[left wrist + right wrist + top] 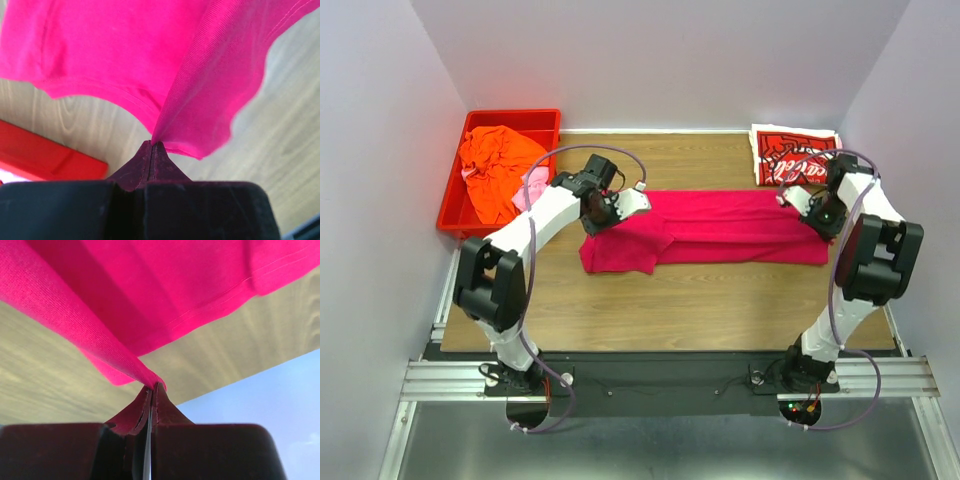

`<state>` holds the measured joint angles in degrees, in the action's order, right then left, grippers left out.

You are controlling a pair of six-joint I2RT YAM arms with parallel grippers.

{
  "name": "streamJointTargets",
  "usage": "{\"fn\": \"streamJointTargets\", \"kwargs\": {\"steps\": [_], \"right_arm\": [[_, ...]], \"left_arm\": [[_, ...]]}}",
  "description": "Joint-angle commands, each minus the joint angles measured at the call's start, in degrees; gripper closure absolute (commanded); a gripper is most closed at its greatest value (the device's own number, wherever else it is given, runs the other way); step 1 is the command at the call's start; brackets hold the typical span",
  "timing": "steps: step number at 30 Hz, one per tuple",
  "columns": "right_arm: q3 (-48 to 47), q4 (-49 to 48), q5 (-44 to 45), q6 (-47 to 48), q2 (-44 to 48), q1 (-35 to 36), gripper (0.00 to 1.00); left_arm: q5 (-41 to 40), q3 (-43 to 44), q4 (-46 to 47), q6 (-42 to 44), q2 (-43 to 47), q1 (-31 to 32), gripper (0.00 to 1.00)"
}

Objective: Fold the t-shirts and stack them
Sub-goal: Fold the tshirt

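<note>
The wood table fills the middle of the top view. Across its centre lies the magenta shirt, folded into a long band that runs from left of centre to the right side. 1 wider flap hangs toward the bottom of the frame at its left end.

A red bin sits at the upper left, beside the table's left edge. In it an orange shirt lies crumpled. A light pink shirt shows at the bin's right rim, partly hidden by the left arm. At the table's upper right corner the Coca-Cola shirt lies folded flat, near the band's right end.

The 2 arms reach in from the bottom corners, 1 to each end of the band. The left gripper has its jaws pressed together on a pinch of magenta cloth, which rises from the tips as a taut ridge toward the upper right of the left wrist view. The right gripper is likewise clamped on the shirt, with only a thin slit between the fingers below the tips. From there the cloth stretches to the upper left of the right wrist view.
</note>
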<state>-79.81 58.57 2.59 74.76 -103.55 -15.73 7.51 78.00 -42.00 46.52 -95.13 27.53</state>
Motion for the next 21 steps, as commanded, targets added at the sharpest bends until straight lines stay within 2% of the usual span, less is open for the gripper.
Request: {"fn": "streamJointTargets", "kwargs": {"steps": [1, 13, 15, 16, 18, 19, 20, 21], "right_arm": [[-7.19, 2.78, 0.66, -0.76, -4.37, 0.26, 0.99], [-16.16, 2.43, 1.28, -3.04, -13.43, 3.33, 0.97], [-17.57, 2.08, 1.28, -3.30, -14.05, 3.33, 0.93], [-18.53, 1.82, 1.10, -3.74, -14.57, 3.42, 0.88], [-19.50, 1.12, 1.01, -4.97, -15.01, 3.42, 0.72], [-20.03, 0.85, 0.93, -5.67, -15.10, 3.42, 0.68], [-22.03, 0.85, 0.58, -6.81, -15.11, 3.33, 0.63], [-23.10, 1.02, 0.05, -8.04, -15.02, 2.99, 0.61]], "left_arm": [[0.93, 4.79, -0.10, 2.87, -3.30, -1.42, 1.00], [0.40, 9.71, 1.57, 5.25, -11.03, -5.55, 1.00], [0.49, 9.89, 2.09, 5.25, -11.65, -5.64, 1.00], [0.40, 9.89, 3.14, 4.90, -12.09, -5.73, 1.00], [0.31, 10.33, 4.03, 4.37, -13.05, -5.91, 0.90], [0.40, 10.68, 3.86, 4.11, -13.41, -5.91, 0.85], [0.40, 10.77, 3.94, 3.32, -13.59, -6.43, 0.73], [0.49, 10.95, 4.03, 2.79, -13.50, -6.96, 0.68]]}}
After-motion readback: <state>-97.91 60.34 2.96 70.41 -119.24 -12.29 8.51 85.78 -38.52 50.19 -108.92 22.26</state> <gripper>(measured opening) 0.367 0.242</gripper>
